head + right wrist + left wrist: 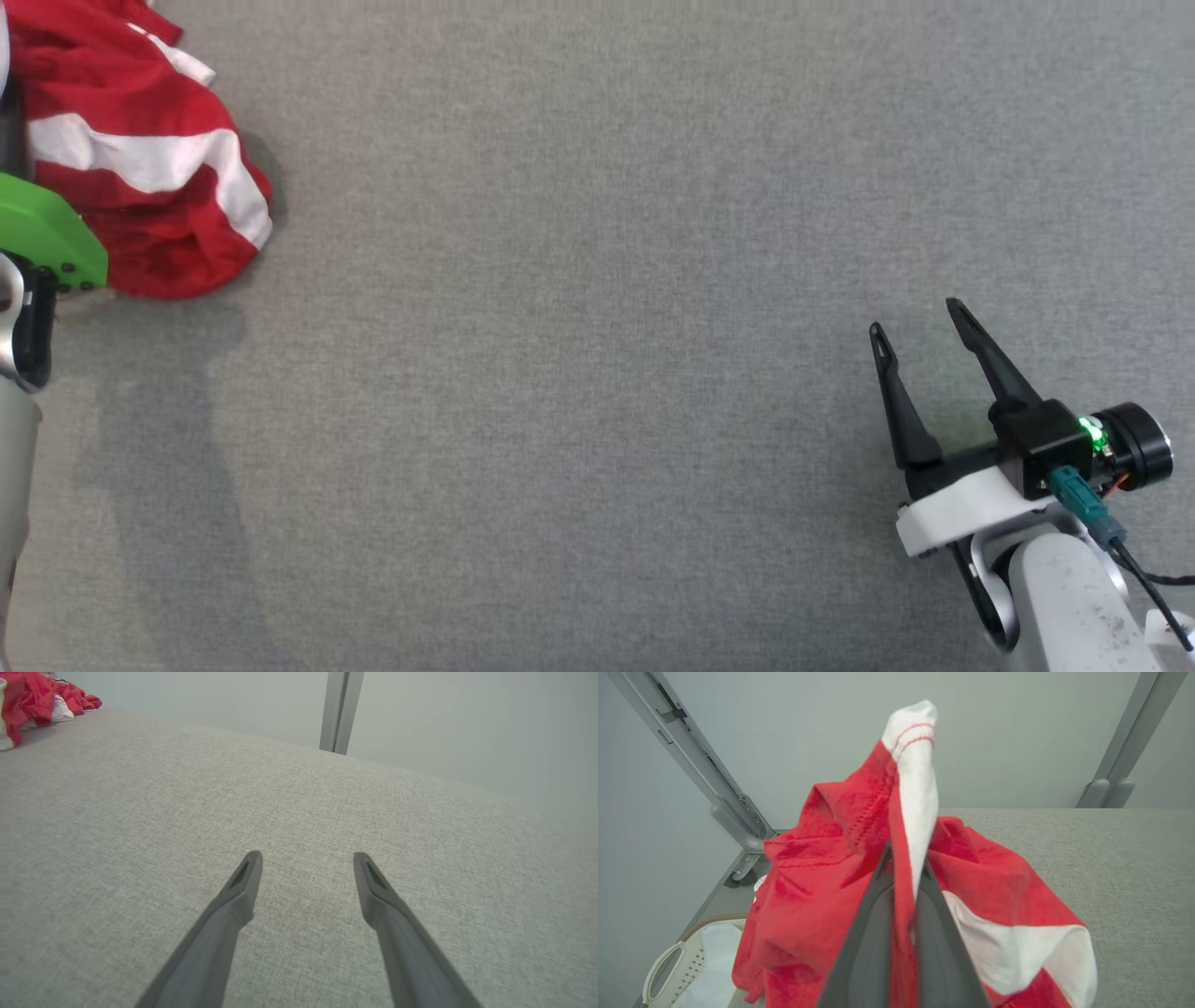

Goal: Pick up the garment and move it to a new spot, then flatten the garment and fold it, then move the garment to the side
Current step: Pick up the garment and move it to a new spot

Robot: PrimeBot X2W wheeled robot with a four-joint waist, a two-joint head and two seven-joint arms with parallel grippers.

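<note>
The grey cloth-covered bench takes up most of what I see, with a plain pale wall behind it and grey metal frame posts slanting up at its far corners. The red garment with broad white bands sits bunched at the bench's far left corner, close to the edge and one of those posts. Part of it rests on the cloth surface while a fold with a white hem stands up above the heap. Beside and below that corner is a white plastic basket with a slotted handle, holding something pale.

A broad stretch of grey bench lies between the garment and the robot's right arm. The left arm comes in along the left edge, its pale forearm leading up to a bright green cover that overlaps the garment's near side. The left claw is pinched tight on the garment, its dark fingers pressed together with red and white cloth squeezed between them.

The right forearm rises from the lower right corner, well apart from the garment. The right claw hovers low over the bench, pointing up and to the left, spread wide with nothing between its fingers.
</note>
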